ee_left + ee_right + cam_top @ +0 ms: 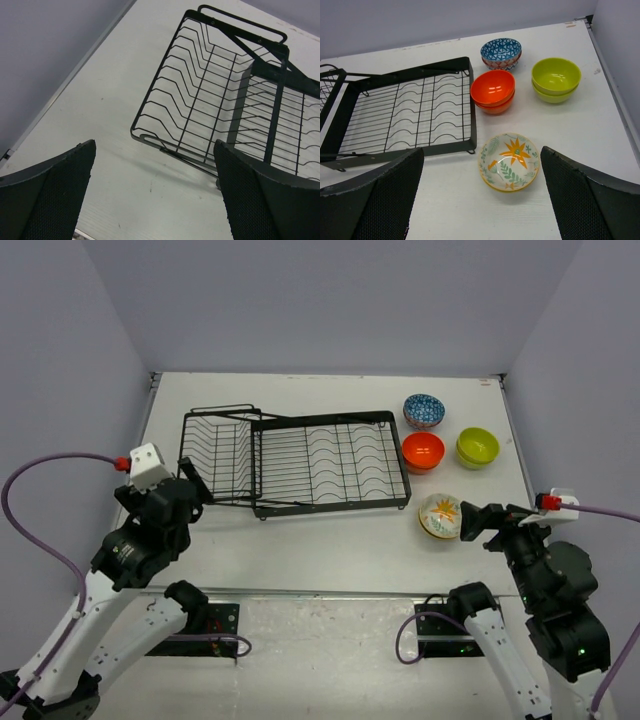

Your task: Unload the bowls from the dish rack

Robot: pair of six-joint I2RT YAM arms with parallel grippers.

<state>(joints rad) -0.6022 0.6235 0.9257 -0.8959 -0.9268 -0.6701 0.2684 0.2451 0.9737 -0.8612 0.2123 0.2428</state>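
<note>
The black wire dish rack (300,460) lies on the table and holds no bowls; it also shows in the left wrist view (225,95) and right wrist view (400,115). To its right stand a blue-and-white bowl (424,410) (501,52), an orange bowl (423,451) (493,90), a lime green bowl (477,447) (555,79) and a cream floral bowl (440,516) (509,161). My right gripper (468,522) (482,200) is open and empty, just right of the floral bowl. My left gripper (195,490) (155,192) is open and empty at the rack's left near corner.
The white table (330,540) ends at purple walls at the back and on both sides. Its near edge runs just in front of both arm bases.
</note>
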